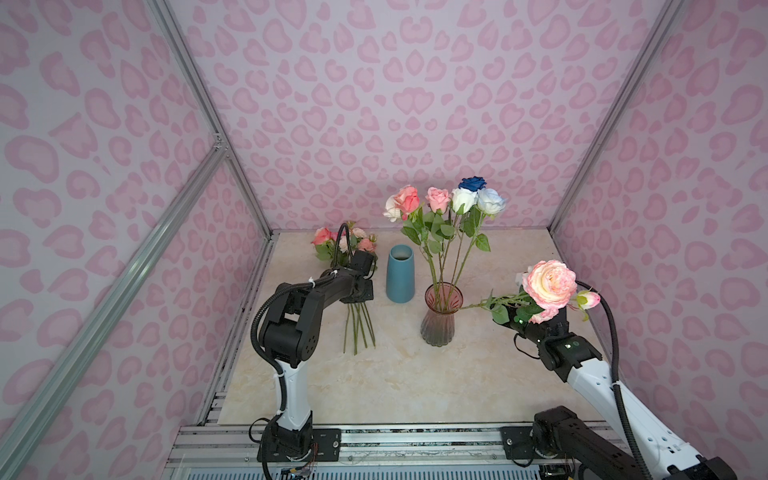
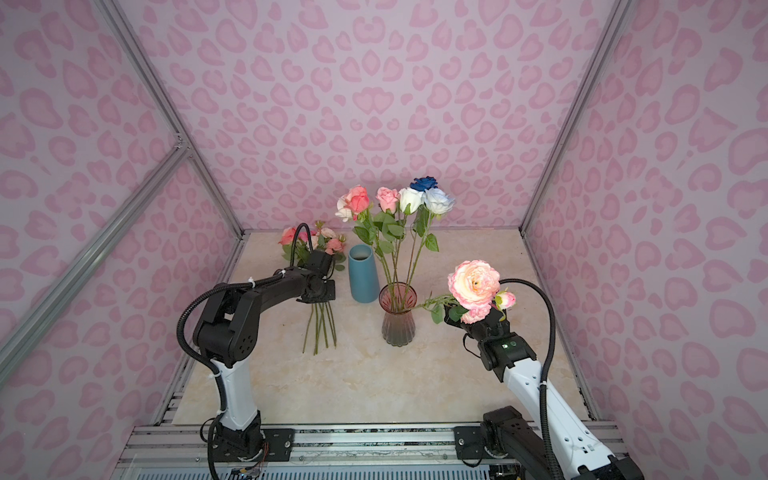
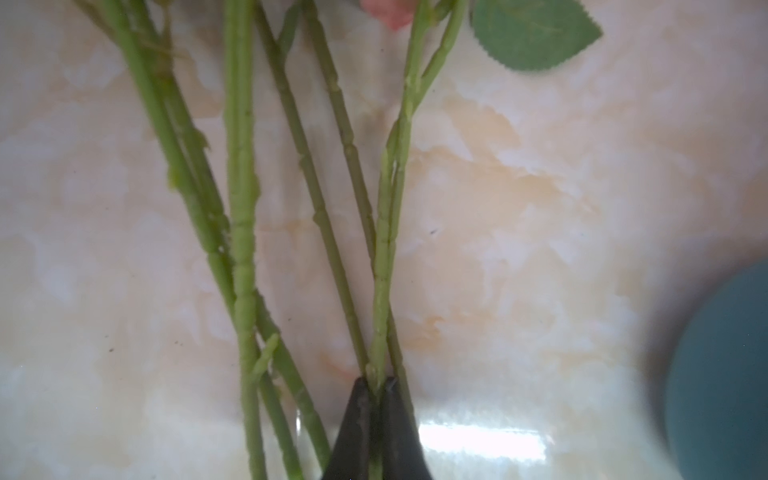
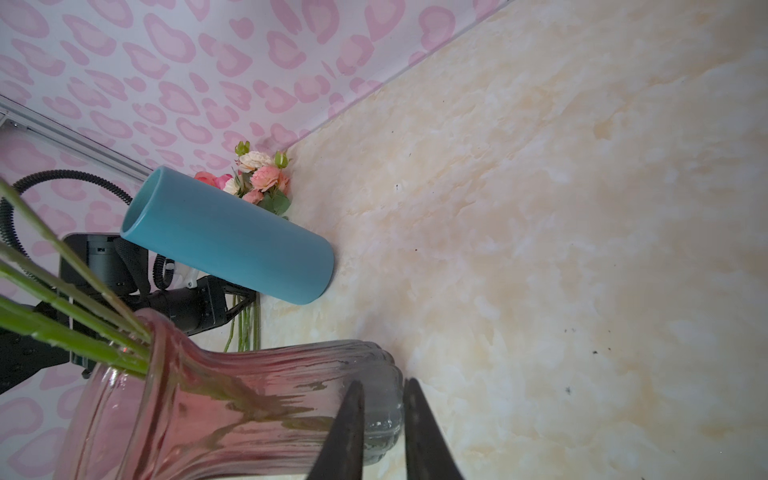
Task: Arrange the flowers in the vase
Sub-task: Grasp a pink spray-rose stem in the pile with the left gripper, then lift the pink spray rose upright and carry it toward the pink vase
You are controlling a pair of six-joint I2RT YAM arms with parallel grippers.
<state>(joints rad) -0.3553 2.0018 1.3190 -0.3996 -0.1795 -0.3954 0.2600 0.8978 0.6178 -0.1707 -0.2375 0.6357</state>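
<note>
Peony (image 1: 548, 284), clamped in the nearly closed right end effector (image 4: 383, 419), likely needs its stem tipped into the glass vase (image 1: 440, 320); the left end effector (image 3: 376, 386) is pinched shut on a loose stem (image 3: 388, 249).

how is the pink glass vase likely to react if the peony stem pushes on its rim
Likely top-heavy: the pink glass vase is slim and tall roses lean well above its rim, so a high push could tip it. Pushed low, it may slide on the glossy tabletop. Rigid glass, probably breakable if it falls.
</note>
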